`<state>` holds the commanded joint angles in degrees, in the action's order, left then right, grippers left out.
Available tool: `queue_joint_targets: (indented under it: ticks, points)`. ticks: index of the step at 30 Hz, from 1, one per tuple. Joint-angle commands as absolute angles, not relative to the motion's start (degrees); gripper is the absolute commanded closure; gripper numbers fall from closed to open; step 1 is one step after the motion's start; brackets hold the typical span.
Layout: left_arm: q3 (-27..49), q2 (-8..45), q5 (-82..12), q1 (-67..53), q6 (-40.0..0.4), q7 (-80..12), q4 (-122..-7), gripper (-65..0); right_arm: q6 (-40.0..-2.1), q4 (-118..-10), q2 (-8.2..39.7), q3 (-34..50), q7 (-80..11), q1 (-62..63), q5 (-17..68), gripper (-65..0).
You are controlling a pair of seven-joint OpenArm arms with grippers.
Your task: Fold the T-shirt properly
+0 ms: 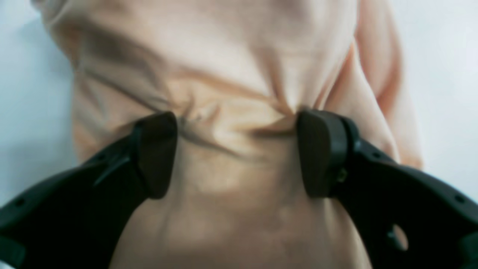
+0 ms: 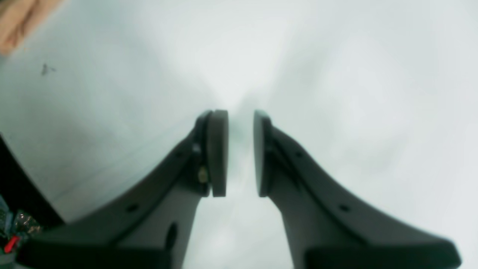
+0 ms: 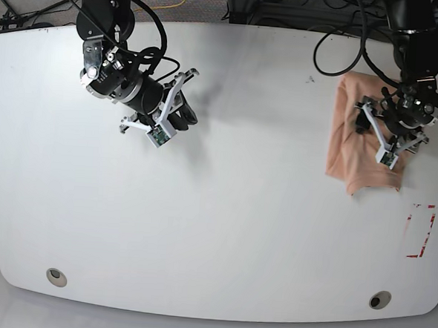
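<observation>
Over on the base view's right side, the T-shirt [image 3: 353, 139] lay bunched into a crumpled heap on the white table [image 3: 230, 231], just above a red-marked rectangle [image 3: 420, 230]. The left gripper [image 1: 237, 153] hung directly over the peach cloth with its jaws spread wide; the wrist view showed wrinkles gathered between the two dark pads [image 1: 323, 153], which looked to be pressing on the fabric, though nothing was clamped. Well apart from the shirt, on the base view's left, the right gripper [image 2: 241, 153] hovered over bare tabletop with only a narrow gap between its pads, nothing held. A corner of the peach cloth [image 2: 18, 20] showed at that wrist view's upper left.
</observation>
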<state>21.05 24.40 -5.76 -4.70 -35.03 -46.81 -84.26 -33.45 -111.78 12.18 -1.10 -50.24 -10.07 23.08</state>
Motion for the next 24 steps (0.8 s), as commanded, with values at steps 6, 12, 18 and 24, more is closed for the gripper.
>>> queue_joint_targets:
  ticks: [6,12,18,24]
  points:
    - [25.5,33.2,-6.0,-2.3,-40.0,-41.6,-73.2,-46.7,-33.5,-111.9,12.2,-1.3,-50.2,-11.1,23.1,-10.1]
    - [25.8,39.3,-6.2,0.4,-40.0,-40.0,-68.5,-46.5,-33.5,-111.9,12.2,-1.3,-50.1,-12.4,23.1,-10.1]
    - [33.3,38.8,-6.2,-0.9,-40.0,-43.7,-79.1,-46.5,-33.5,-111.9,12.2,-1.0,-49.9,-12.2,22.8,-10.1]
    - [33.8,30.4,-5.8,-4.9,-40.0,-44.9,-95.6,-46.5,-32.8,-111.7,12.7,-0.9,-41.9,-12.5,21.5,-10.1]
